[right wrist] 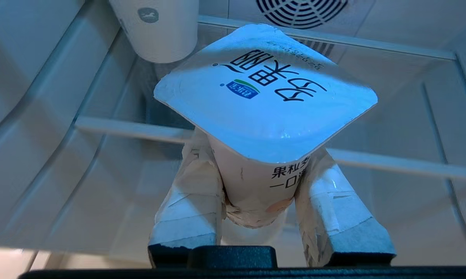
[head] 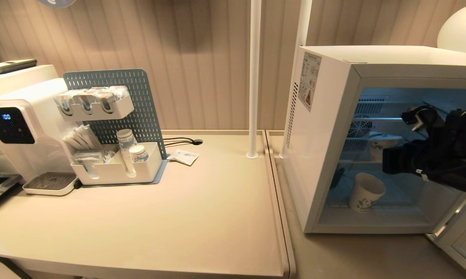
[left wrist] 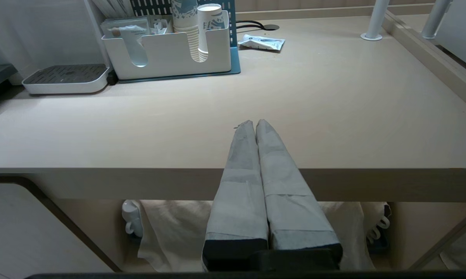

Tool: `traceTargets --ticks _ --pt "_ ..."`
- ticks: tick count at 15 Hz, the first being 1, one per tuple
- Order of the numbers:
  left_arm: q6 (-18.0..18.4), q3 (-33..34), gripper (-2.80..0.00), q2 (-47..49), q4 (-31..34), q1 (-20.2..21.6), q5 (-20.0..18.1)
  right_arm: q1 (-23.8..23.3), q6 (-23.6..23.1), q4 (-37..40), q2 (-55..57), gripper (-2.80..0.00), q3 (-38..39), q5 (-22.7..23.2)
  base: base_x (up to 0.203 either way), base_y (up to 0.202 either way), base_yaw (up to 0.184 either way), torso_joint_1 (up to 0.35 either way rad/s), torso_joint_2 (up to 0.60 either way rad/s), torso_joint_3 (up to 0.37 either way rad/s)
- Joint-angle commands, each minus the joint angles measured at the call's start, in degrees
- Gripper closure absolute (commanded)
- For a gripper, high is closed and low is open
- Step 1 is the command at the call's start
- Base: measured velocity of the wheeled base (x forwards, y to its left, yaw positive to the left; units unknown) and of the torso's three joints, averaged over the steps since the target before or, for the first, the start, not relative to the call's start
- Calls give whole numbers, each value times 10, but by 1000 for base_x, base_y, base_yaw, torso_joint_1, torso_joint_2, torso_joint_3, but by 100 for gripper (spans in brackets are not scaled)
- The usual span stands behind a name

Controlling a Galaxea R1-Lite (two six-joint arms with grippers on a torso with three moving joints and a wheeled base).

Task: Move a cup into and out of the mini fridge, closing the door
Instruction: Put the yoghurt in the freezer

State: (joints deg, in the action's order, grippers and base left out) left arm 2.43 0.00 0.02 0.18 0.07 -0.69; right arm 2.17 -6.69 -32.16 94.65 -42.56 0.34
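The white mini fridge (head: 326,135) stands at the right with its door (head: 461,240) swung open at the lower right. The cup (head: 366,192), white paper with a blue print, stands on the fridge floor. Another cup shows in the right wrist view, beyond the gripper. My right gripper (right wrist: 256,151) reaches inside the fridge above the cup, shut on a small foil-lidded tub (right wrist: 264,89), with taped fingers (right wrist: 190,193) pressing its two sides. My left gripper (left wrist: 255,123) is shut and empty, parked at the table's front edge.
A water dispenser (head: 16,131) stands at the far left. Next to it is a pegboard organiser (head: 116,166) with stacked paper cups (head: 126,145), and a sachet (head: 183,156) lies beside that. Two white poles (head: 253,77) rise between table and fridge. A glass shelf (right wrist: 140,131) spans the fridge.
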Motion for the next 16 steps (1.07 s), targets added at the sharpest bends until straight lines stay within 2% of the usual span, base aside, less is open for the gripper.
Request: traceTargets --ticks 1,16 --pt "0 0 0 0 0 0 0 0 -1 -9 29 0 -15 0 0 0 0 0 0 0" --pt "0 0 0 0 0 0 0 -1 0 -18 134 0 -110 -1 0 0 0 0 0 0"
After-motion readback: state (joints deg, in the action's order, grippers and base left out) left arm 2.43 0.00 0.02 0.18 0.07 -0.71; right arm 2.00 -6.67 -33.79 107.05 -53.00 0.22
